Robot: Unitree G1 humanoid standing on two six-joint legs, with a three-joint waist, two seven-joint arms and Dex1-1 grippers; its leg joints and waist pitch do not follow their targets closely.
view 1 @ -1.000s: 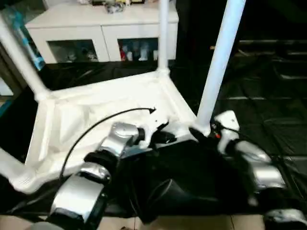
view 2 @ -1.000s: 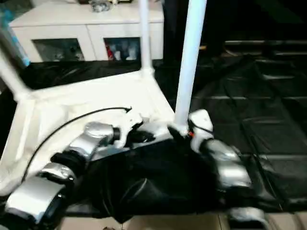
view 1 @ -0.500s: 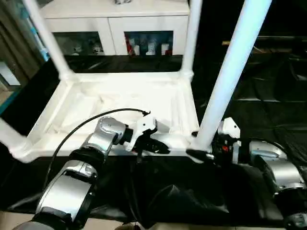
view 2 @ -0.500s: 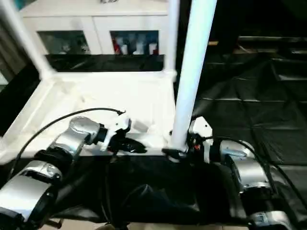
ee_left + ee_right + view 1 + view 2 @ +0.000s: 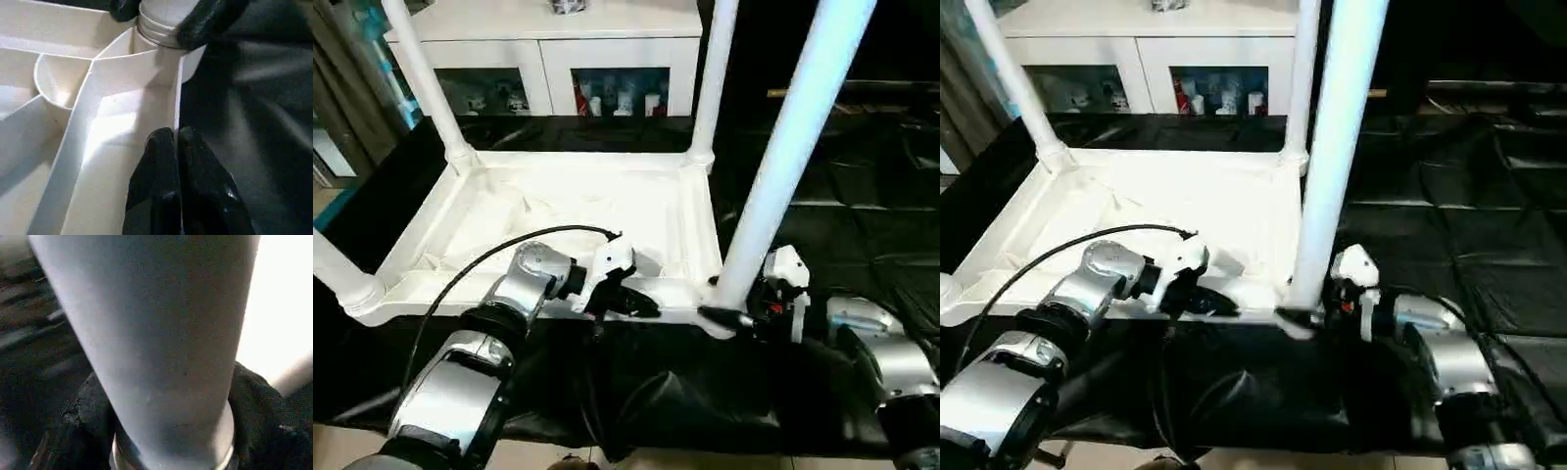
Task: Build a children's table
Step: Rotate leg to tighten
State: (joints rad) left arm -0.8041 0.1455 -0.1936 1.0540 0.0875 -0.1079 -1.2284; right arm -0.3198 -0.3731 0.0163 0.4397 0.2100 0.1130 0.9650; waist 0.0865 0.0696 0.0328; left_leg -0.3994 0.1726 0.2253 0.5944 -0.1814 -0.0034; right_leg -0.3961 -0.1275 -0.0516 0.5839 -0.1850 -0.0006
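Observation:
The children's table (image 5: 568, 206) lies upside down on the black-covered work table, its white legs pointing up. My left gripper (image 5: 641, 305) is at the near rim. In the left wrist view its fingers (image 5: 156, 161) are shut on that thin rim wall. My right gripper (image 5: 729, 315) sits at the foot of the near right leg (image 5: 783, 157), by the corner socket. The right wrist view has one black finger (image 5: 78, 421) on each side of the leg, hugging it just above its collar.
Three more legs stand at the far right (image 5: 710, 78), far left (image 5: 421, 78) and near left (image 5: 337, 274) corners. A white cabinet (image 5: 558, 29) with glass doors stands behind. The black cover (image 5: 862, 196) stretches away to the right. A black cable (image 5: 480, 264) arcs over my left forearm.
The whole picture has shifted and levelled, so the camera moved. Both grippers keep their places at the rim and the leg foot. The right fingers have drawn in closer on the leg.

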